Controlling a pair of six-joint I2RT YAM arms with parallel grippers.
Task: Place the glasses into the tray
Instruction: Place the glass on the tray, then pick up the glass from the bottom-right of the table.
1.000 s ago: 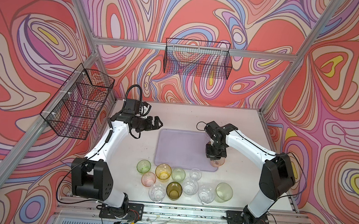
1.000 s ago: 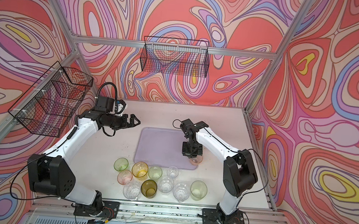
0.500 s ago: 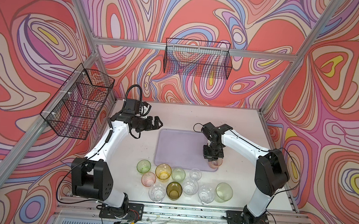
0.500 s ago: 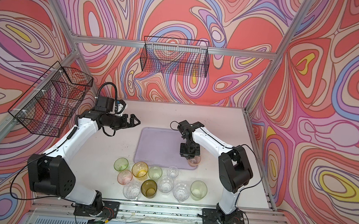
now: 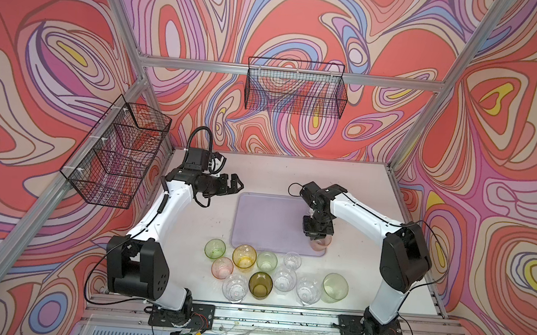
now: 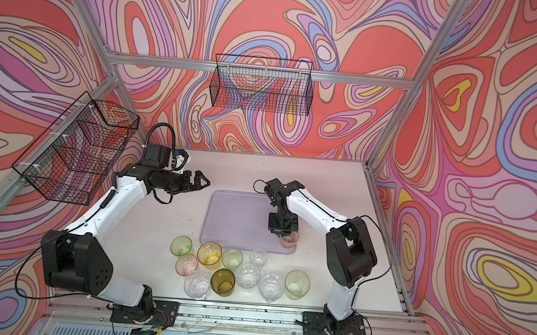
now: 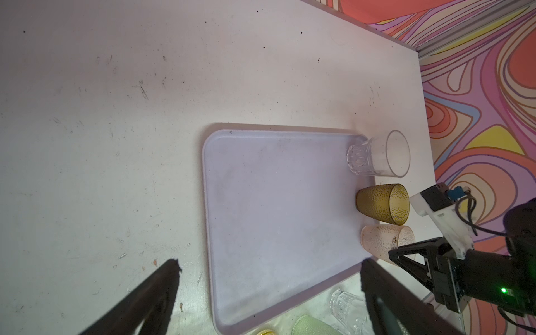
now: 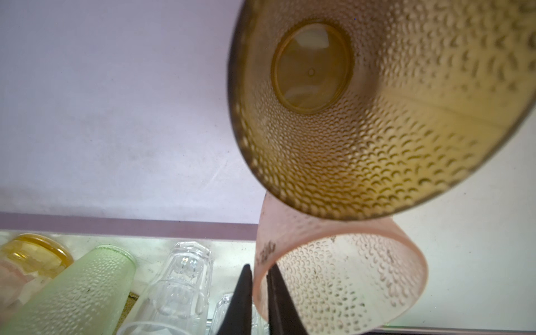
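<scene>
right pincer (image 8: 260,269): pointing down, closed thin on the rim wall of the pink dimpled translucent tumbler (image 8: 342,275). One finger (image 8: 242,301) is outside the mouth, the other inside.
pink tumbler: directly under the right pincer, upright, standing in the flat rectangular pale lavender plastic tray (image 5: 265,221), at the tray corner nearest the right arm's base.
tray row: olive-brown dimpled tumbler (image 8: 377,116) just beside the pink one, on the far side of the right pincer. A clear faceted tumbler (image 7: 377,153) is next along the same rim, at the far corner. Both are upright in the tray.
left pincer (image 5: 238,185): jaws wide, holding nothing, slanting down above the white table (image 5: 293,173). It sits just off the tray's far corner, across the tray from the right pincer and well apart from every tumbler.
tray floor: bare stretch lies between the two pincers.
loose tumblers (image 5: 285,278): ten on the table outside the tray, near the right pincer on its arm-base side. Clear, pale green, amber-yellow, pink and olive-brown; upright, packed close.
</scene>
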